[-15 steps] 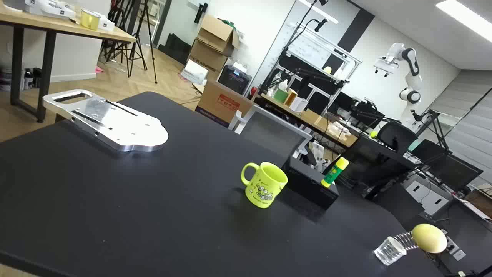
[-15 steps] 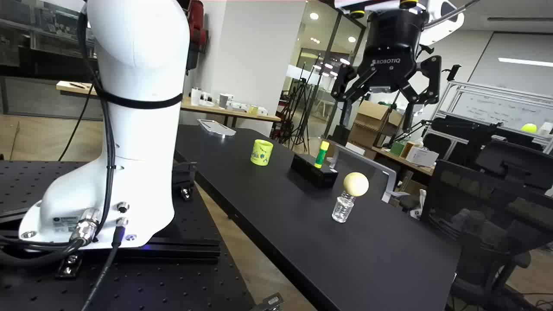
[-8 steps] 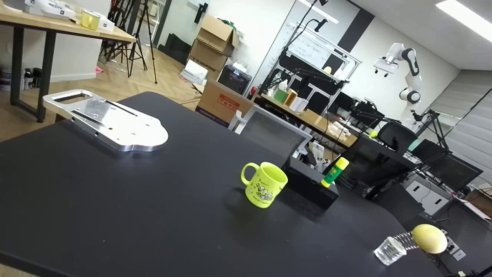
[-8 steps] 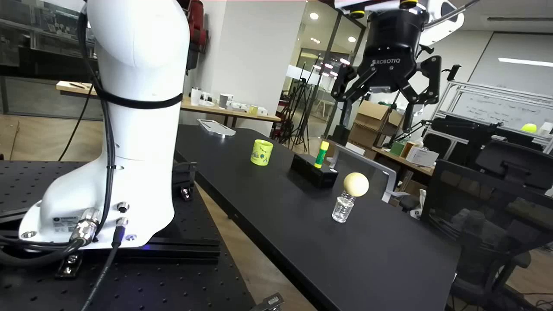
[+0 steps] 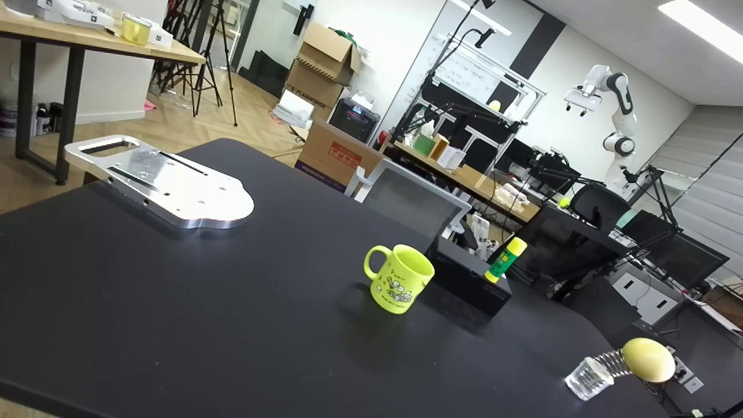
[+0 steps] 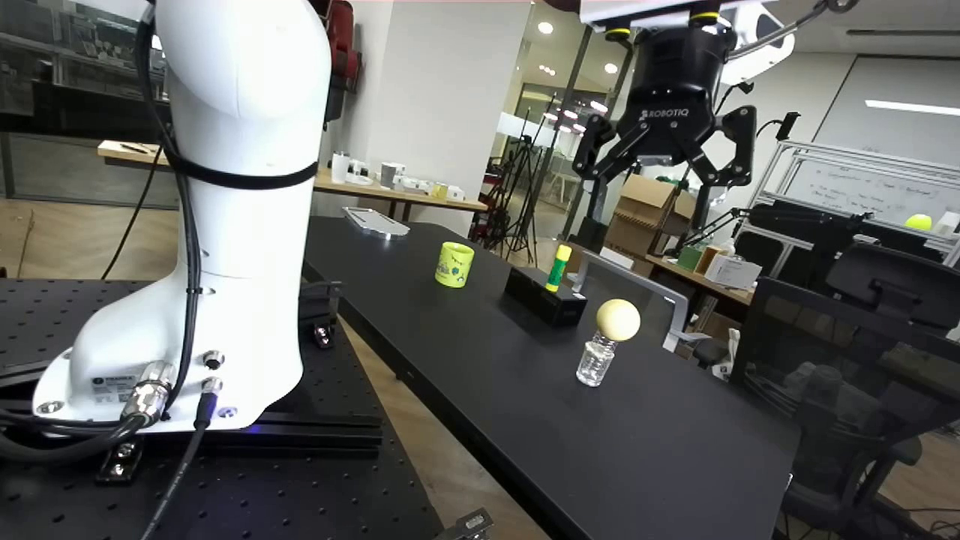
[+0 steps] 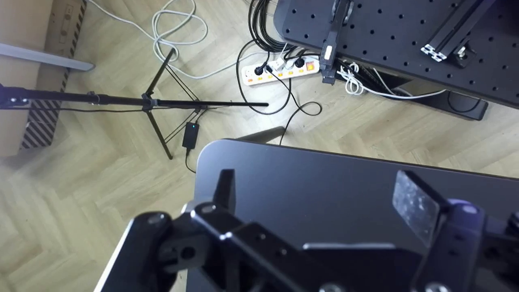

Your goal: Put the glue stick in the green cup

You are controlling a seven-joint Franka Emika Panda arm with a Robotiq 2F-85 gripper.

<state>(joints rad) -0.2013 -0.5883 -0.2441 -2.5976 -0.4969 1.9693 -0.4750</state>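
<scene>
The glue stick point(image 5: 506, 259), green with a yellow cap, stands upright on a black box; it also shows in an exterior view point(image 6: 558, 268). The green cup point(image 5: 399, 278) is a lime mug with a side handle and dark print. It stands upright on the black table point(image 5: 232, 325), beside the box, and shows again in an exterior view point(image 6: 454, 265). My gripper point(image 6: 646, 223) hangs high above the table, open with nothing between its fingers. In the wrist view the gripper point(image 7: 314, 190) is spread wide over bare table; glue stick and cup are out of that view.
The black box point(image 6: 536, 296) bears the glue stick. A clear glass with a spring and yellow ball point(image 6: 617, 321) stands on the table. A metal plate point(image 5: 168, 180) lies at the table's end. A chair point(image 5: 412, 197) stands behind the box.
My open gripper has shifted slightly to the left in an exterior view during the last half second. The glue stick, cup and box have not moved.
</scene>
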